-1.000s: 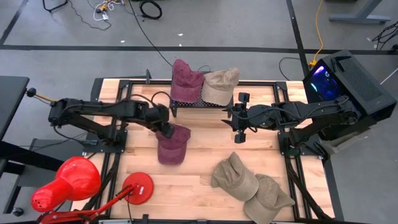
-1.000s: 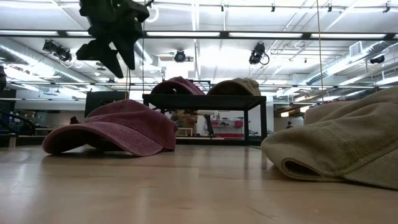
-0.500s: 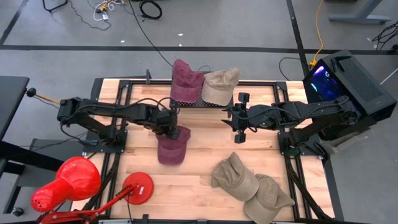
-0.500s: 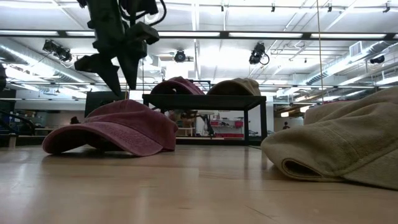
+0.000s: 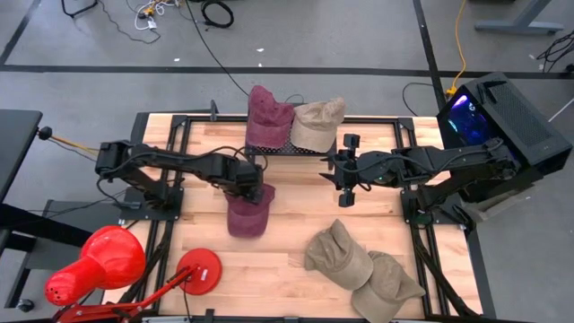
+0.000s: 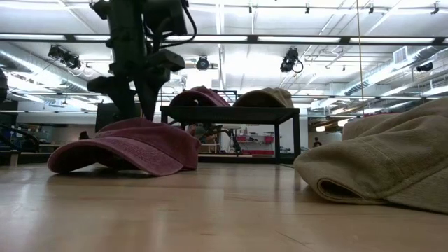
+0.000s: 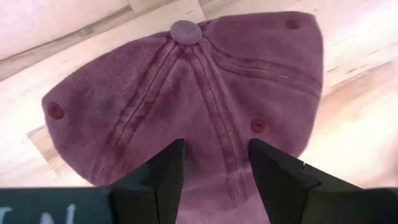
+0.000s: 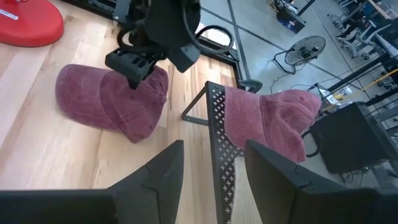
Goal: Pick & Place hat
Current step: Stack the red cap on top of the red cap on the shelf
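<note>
On the wooden surface (image 5: 287,193), left of centre, lies a maroon hat (image 5: 247,209), crown up. Left gripper (image 5: 254,192) is down on the crown's rear part, fingers (image 7: 165,171) spread apart and pressing the fabric on either side of a seam, not clenched on it. Right gripper (image 5: 346,184) hangs above the surface near the centre, well apart from that hat, fingers released, holding nothing. Black rack (image 5: 289,148) at the back edge carries another maroon hat (image 5: 267,114) and a tan hat (image 5: 317,123). Two more tan hats (image 5: 360,267) lie near the front right.
</note>
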`<state>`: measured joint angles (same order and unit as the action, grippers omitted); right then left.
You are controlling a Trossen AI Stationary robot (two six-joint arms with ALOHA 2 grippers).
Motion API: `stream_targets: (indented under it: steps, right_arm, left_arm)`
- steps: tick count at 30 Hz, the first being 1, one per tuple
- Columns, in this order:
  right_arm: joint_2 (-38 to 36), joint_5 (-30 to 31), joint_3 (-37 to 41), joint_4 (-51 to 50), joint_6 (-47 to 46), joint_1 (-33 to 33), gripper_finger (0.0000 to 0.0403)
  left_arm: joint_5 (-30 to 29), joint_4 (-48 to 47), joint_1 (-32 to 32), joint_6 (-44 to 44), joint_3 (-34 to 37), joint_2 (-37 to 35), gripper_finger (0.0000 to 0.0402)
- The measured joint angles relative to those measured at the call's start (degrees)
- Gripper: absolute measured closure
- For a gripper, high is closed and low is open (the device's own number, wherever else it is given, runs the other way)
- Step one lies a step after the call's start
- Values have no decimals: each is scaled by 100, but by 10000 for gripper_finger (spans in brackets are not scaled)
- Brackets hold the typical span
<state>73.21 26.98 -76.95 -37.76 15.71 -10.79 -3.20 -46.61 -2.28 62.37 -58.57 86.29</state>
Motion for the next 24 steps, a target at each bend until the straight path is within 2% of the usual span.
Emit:
stream_targets:
  steps: [4,7,17,24]
  right_arm:
    - [0,-2,0,-9,41,-1,231]
    - [0,-2,0,-11,39,-1,231]
    - [0,-2,0,-11,33,0,231]
    - [0,-2,0,-10,25,0,231]
  left_arm:
    - [34,8,0,-2,0,115,222]
    - [36,21,0,-48,0,115,244]
    - [44,39,0,-309,0,115,384]
    - [145,44,0,-377,0,113,393]
